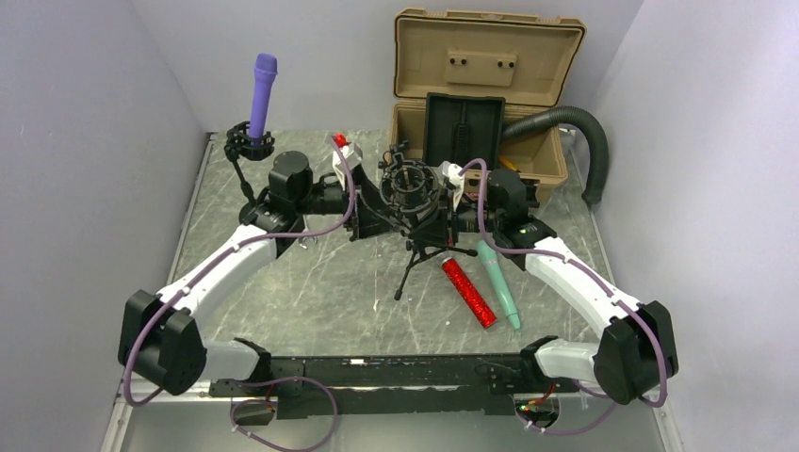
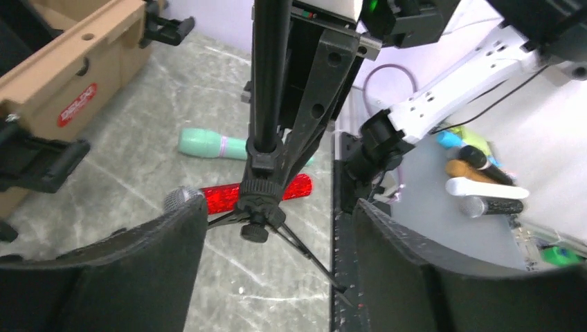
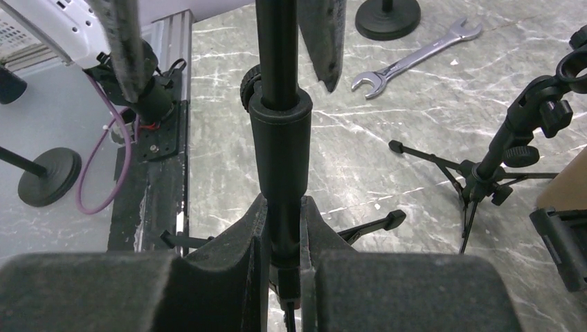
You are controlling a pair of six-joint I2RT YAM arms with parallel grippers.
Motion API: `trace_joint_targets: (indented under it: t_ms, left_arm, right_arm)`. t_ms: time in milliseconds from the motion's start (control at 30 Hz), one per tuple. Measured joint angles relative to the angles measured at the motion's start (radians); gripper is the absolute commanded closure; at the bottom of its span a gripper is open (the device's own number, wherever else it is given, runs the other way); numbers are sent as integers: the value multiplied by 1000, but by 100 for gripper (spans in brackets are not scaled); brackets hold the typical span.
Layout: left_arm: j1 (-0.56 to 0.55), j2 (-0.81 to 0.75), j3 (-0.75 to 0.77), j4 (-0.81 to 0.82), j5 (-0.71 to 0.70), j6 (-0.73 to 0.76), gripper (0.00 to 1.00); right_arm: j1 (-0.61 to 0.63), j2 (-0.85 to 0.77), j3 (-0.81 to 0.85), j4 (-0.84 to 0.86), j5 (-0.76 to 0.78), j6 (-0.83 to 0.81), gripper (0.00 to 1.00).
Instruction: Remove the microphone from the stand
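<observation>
**A:** Well, what is the right gripper [image 3: 282, 216] doing?

**B:** Its pads are clamped tight on the black pole of the stand [image 3: 280, 138], just below the thick sleeve. The pole rises straight up out of the grip.

**A:** And the left gripper [image 2: 277, 221]?

**B:** Its jaws are spread wide, one on either side of the same stand, a little higher up than the right grip. Neither finger looks to be touching it.

**A:** Where is the microphone?

**B:** Down beyond the left jaws, behind the tripod hub, a red microphone [image 2: 291, 188] lies flat on the table [image 1: 330, 292]. Its silver mesh head shows over the edge of one finger [image 2: 138, 277]. A little past it a teal microphone [image 2: 208, 144] lies flat too.

**A:** And farther out?

**B:** From above, the shock mount [image 1: 412, 188] sits on top of the stand, between the two grippers. Beyond the right jaws a wrench [image 3: 415, 55] rests on the table. Well apart from both grippers, out past the left arm, a purple microphone [image 1: 263, 89] stands upright in the clip of a second stand [image 1: 250, 146]. At the far back an open tan case [image 1: 485, 94] has a black hose [image 1: 579, 127] beside it.
</observation>
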Motion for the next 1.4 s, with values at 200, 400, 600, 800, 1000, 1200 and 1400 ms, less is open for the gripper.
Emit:
trace_joint_targets:
  t_ms: [200,400,600,800,1000,1200,1400]
  left_arm:
    - [-23,-106,16,-186,-158,265,9]
    - [-118,-183,29,-292,-360,549,13]
    - [-151,-153,45,-333,-459,682,22]
    - [-192,-117,90,-364,-508,743,33]
    - [-213,-113,119,-379,-526,769,51]
    - [-222,-98,119,-391,-531,788,67]
    - [-226,-98,119,-403,-529,781,100]
  right_arm:
    - [-2,0,-3,0,-1,1,100]
    - [-5,1,-3,12,-20,37,100]
    - [-14,27,-3,73,-72,117,100]
    - [-21,55,-3,113,-105,176,100]
    - [-25,64,-4,162,-131,225,100]
    - [-28,67,-6,188,-140,252,100]
    - [-32,67,-8,193,-141,255,100]
